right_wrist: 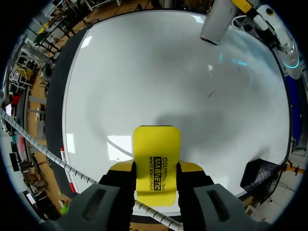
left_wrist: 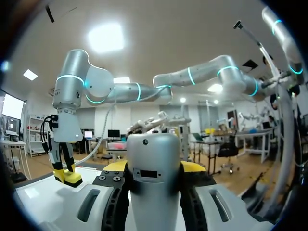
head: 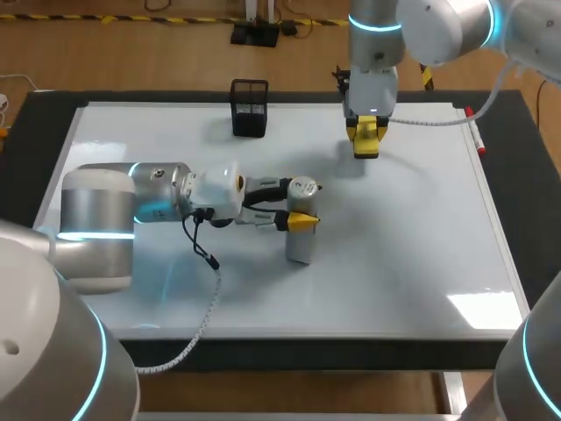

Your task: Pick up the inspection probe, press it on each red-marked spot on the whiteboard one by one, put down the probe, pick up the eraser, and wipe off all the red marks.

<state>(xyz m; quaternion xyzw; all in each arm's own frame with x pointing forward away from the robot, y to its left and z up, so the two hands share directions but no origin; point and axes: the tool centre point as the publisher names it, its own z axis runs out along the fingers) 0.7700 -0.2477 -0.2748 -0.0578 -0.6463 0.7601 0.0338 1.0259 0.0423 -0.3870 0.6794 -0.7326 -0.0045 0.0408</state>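
**Desk:** What does the head camera give you?

**Me:** My left tool (head: 298,203) is clamped on the silver cylindrical inspection probe (head: 299,247). The probe stands upright on the white whiteboard (head: 394,263), near its middle. My right tool (head: 366,133) grips the yellow block eraser (head: 365,149) over the board's far part. A black mesh basket (head: 250,108) stands by the far edge, apart from both tools. A red marker pen (head: 476,132) lies at the board's right edge.

**Desk:** And the left wrist?

**Me:** The probe sits between my yellow tips, both pressed against its sides. Beyond it, the right tool hangs low over the board. I cannot tell whether the eraser touches the board.

**Desk:** Right wrist?

**Me:** The eraser is pinched between both fingers, with the board under it. The probe stands well ahead, and the basket is off to one side.
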